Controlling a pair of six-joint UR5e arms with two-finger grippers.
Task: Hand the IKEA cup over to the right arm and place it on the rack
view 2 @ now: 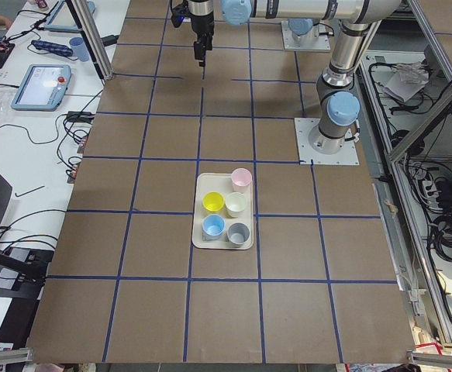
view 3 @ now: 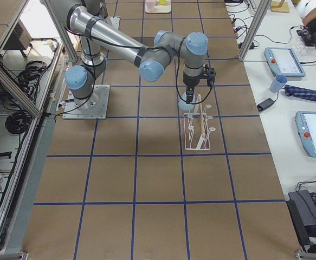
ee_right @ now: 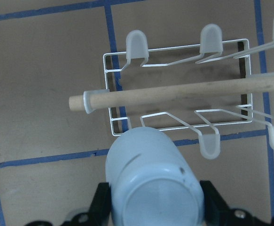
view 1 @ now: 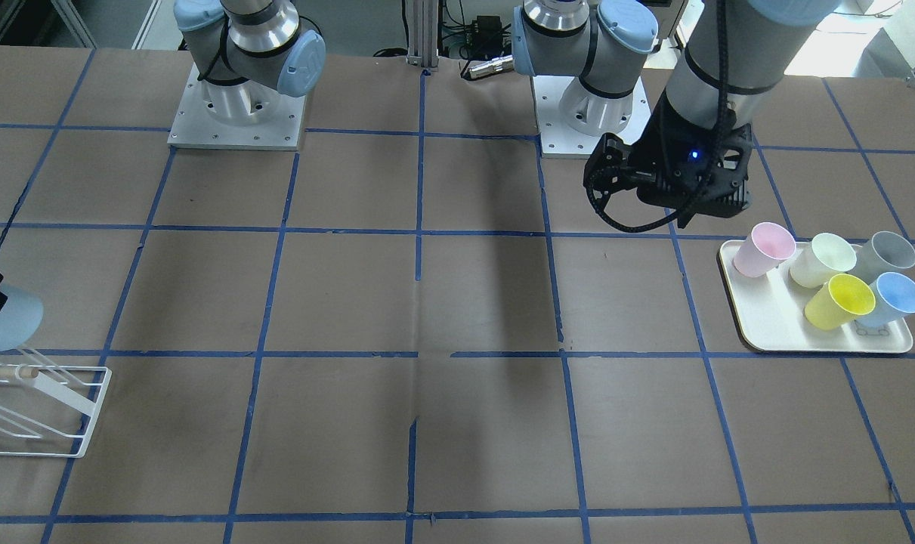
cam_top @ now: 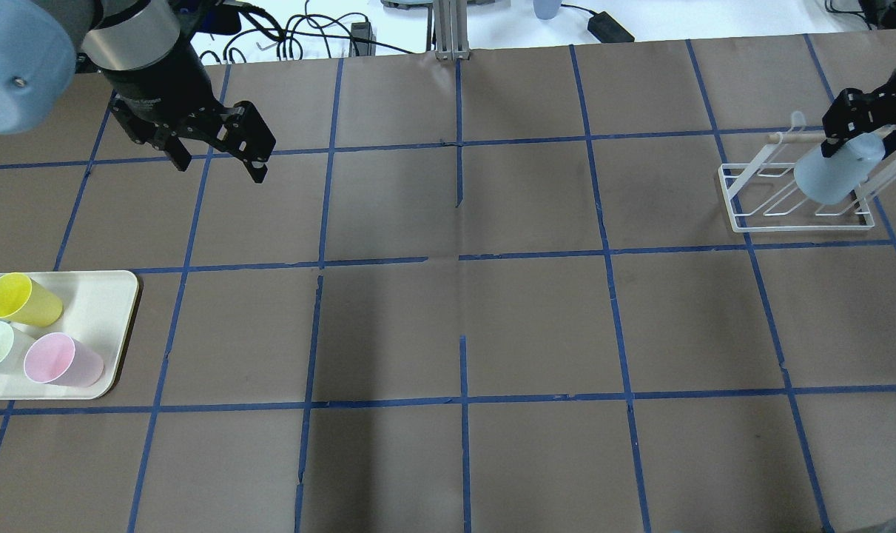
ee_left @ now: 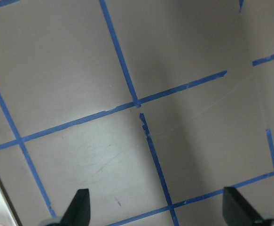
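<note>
Figure: my right hand (cam_top: 860, 135) gripping the pale blue tapered plastic tumbler (cam_top: 832, 176) above the white wire rack with its wooden rod (ee_right: 174, 93).
The tumbler hangs tilted, mouth down, over the rack's end; my left hand (cam_top: 220, 159), fingers spread wide, is far from the rack across the brown counter (cam_top: 462, 326).

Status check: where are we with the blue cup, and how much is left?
The handover looks done: the left gripper is open and empty, away from the tray. In hand: the right gripper is shut on the IKEA cup, held just over the rack. Left to do: seat it on the rack and release.
</note>
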